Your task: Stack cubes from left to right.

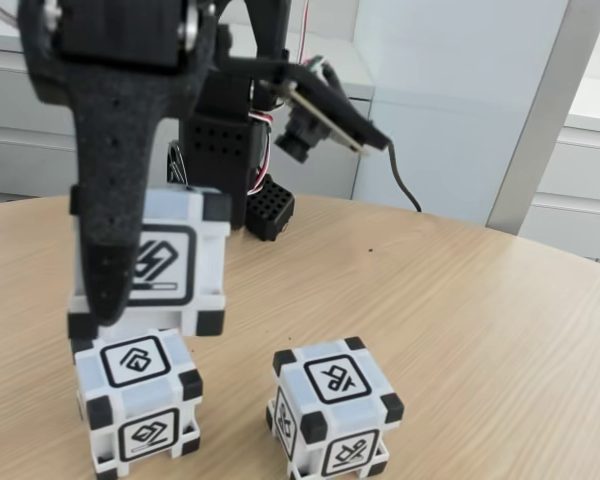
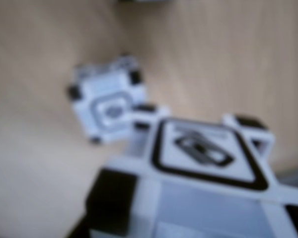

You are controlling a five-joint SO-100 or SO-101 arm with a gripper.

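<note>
White cube (image 1: 170, 262) in gripper (image 1: 105, 300) sits atop left cube (image 1: 138, 402).

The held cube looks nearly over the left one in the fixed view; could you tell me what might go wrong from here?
The held cube sits offset over the left cube, so releasing now might tip it off. The end effector finger hangs low beside the stack and could nudge it. A falling cube could knock the right cube.

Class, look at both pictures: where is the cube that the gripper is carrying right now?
In the fixed view the held cube is at the left, gripped just above the left table cube; the other cube sits to its right on the table.
</note>
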